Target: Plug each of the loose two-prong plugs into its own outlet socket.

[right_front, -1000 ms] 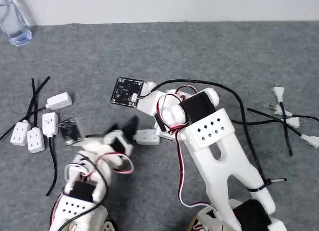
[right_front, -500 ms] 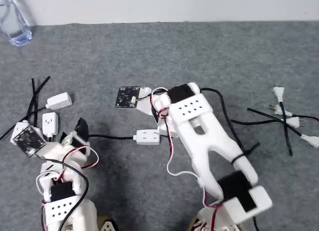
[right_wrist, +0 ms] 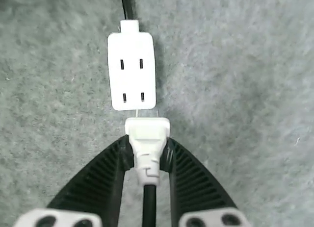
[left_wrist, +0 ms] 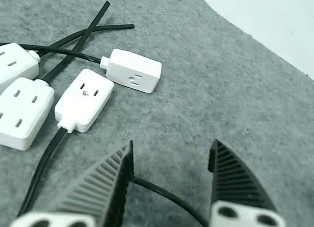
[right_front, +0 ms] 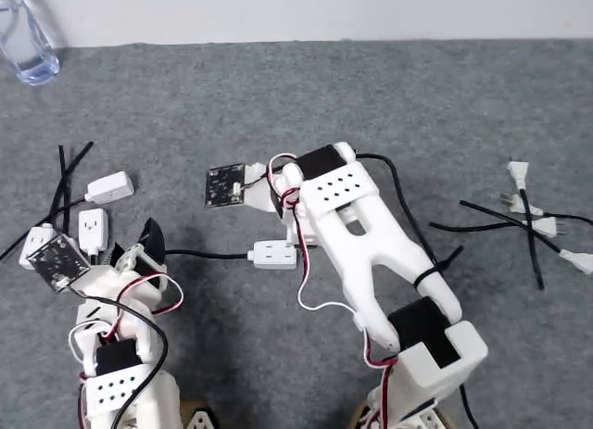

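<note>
Grey desk (right_front: pixel 463 105): a fuzzy mat surface that carries both arms, the sockets and the plugs.
Right gripper (right_wrist: pixel 147 144): closed on a white two-prong plug (right_wrist: pixel 147 131), with a finger pressed to each side. The plug's black lead runs back between the fingers.
Plug heading: its long axis lies in line with the long axis of the centre socket (right_wrist: pixel 131 70). The prongs point at the socket end opposite that socket's cord, with their tips right at that end; whether they have entered cannot be told.
Centre socket: white, lying flat mid-desk with two pairs of slots facing up.
Left gripper (left_wrist: pixel 171 153): spread wide and holding nothing, low over a black cord (left_wrist: pixel 167 197) on the left side of the desk.
Left cluster (left_wrist: pixel 83 100): four white sockets lying flat and close together, black cords crossing beside them.
Loose plugs (right_front: pixel 547 227): four, white, on the right side of the desk, well apart from every socket, their cords crossing.
Water bottle (right_front: pixel 26 40): clear, at the far left corner.
</note>
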Motion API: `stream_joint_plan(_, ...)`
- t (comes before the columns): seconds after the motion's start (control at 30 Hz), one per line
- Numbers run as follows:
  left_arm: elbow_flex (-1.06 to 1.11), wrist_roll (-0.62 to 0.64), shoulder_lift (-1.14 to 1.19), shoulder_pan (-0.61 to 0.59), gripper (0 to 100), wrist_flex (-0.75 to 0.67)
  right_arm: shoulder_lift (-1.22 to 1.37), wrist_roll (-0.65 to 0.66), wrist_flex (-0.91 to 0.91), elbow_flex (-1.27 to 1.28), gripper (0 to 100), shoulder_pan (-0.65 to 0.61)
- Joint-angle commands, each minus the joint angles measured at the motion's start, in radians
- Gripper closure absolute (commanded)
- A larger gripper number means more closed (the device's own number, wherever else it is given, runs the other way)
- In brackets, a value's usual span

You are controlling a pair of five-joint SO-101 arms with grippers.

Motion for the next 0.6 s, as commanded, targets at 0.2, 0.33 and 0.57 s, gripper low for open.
stream_joint_plan(0.2, -0.007, -0.009, -0.011, -0.006, 76, -0.025, -0.002, 0.018, 0.036, -0.048, 99.0, -0.031)
stream_joint_plan(0.33, -0.007, -0.009, -0.011, -0.006, 76, -0.025, 0.051, 0.035, 0.053, -0.054, 99.0, -0.031)
stream_joint_plan(0.57, -0.007, -0.009, -0.011, -0.006, 76, -0.025, 0.085, 0.037, 0.038, -0.063, 99.0, -0.033)
